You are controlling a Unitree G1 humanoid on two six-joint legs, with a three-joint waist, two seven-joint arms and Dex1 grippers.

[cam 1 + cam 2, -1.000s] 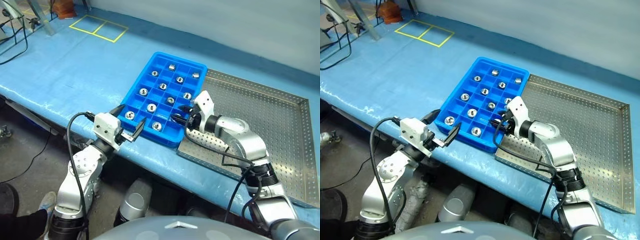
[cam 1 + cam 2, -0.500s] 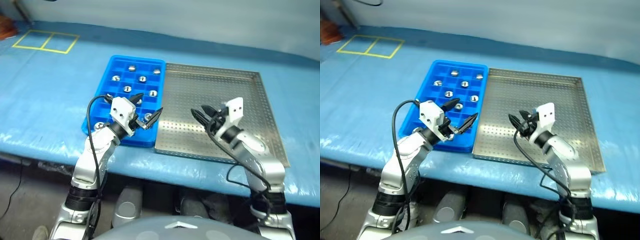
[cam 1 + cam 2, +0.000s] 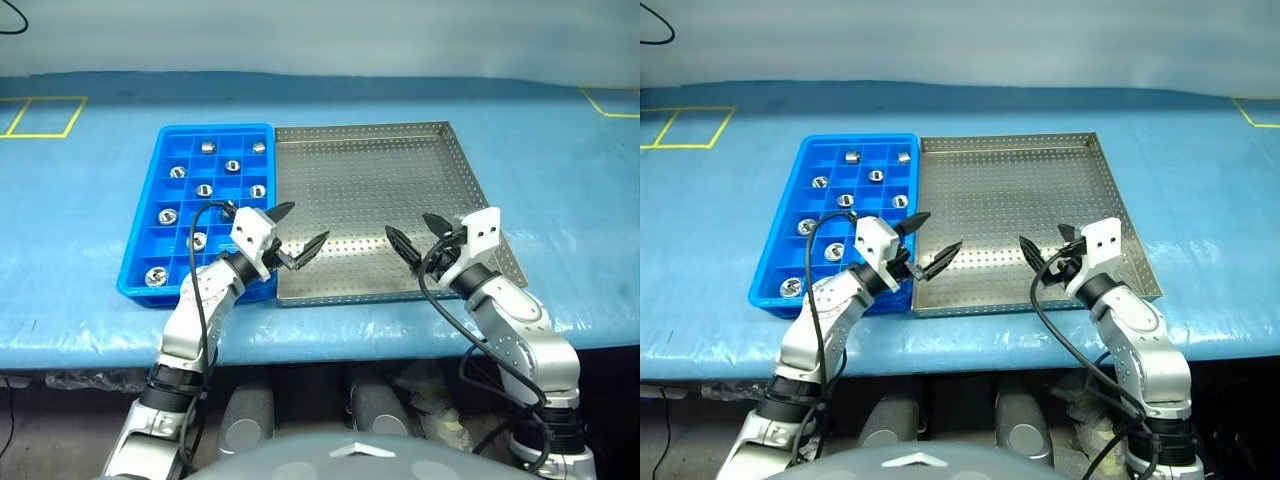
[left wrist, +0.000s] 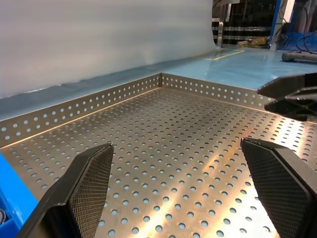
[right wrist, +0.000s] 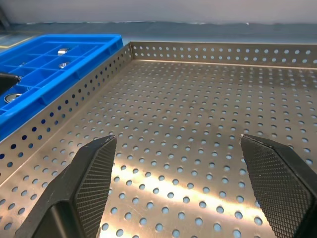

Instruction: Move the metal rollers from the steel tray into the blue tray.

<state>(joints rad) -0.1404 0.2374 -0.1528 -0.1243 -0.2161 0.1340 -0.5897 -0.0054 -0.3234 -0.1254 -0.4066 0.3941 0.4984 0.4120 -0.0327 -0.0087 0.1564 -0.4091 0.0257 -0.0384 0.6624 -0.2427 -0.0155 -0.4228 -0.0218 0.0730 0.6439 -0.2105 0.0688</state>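
The metal rollers (image 3: 204, 190) sit in the blue tray (image 3: 141, 214); the steel tray (image 3: 372, 210) looks bare. Left hand (image 3: 297, 236) and right hand (image 3: 418, 238) gape empty. Rollers look heavy, slick; pinch across the sides.

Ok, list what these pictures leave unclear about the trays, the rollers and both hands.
- Blue tray: in the head views the left hand and its arm cover the near right compartments, so any metal rollers there stay hidden.
- Steel tray: its near rim is partly covered by the right hand.
- Roller holes: too small to make out in the head views.
- Right wrist view: the blue tray is cut off by the picture's edge.
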